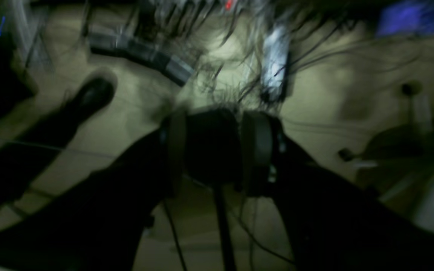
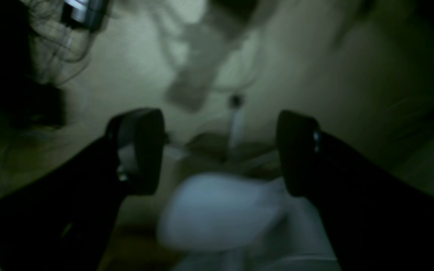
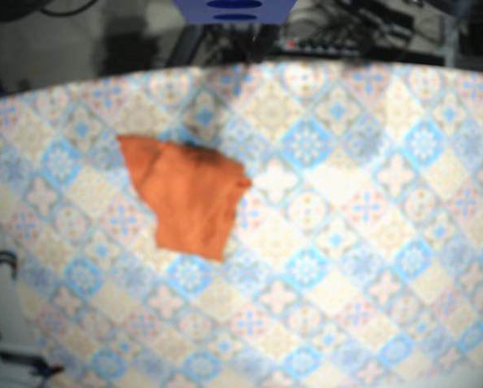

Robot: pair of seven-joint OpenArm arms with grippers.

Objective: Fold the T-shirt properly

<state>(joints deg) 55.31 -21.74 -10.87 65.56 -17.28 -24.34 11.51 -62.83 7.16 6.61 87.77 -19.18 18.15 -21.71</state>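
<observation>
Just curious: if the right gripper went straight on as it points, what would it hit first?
Likely the pale rounded object just ahead of the open right gripper, though blur leaves the depth unclear.

T-shirt: the orange cloth T-shirt (image 3: 186, 200), gathered into a rough patch, lies on the table at about ten o'clock from its middle.
Table: the round-edged table under a tile-patterned cloth (image 3: 346, 242) spans the base view.
Blue object: the blue rounded object (image 3: 233, 8) sits behind the far edge at twelve o'clock.
Cables: the dark tangled cables (image 3: 362, 28) lie behind that edge at one o'clock, right of the blue object.
</observation>
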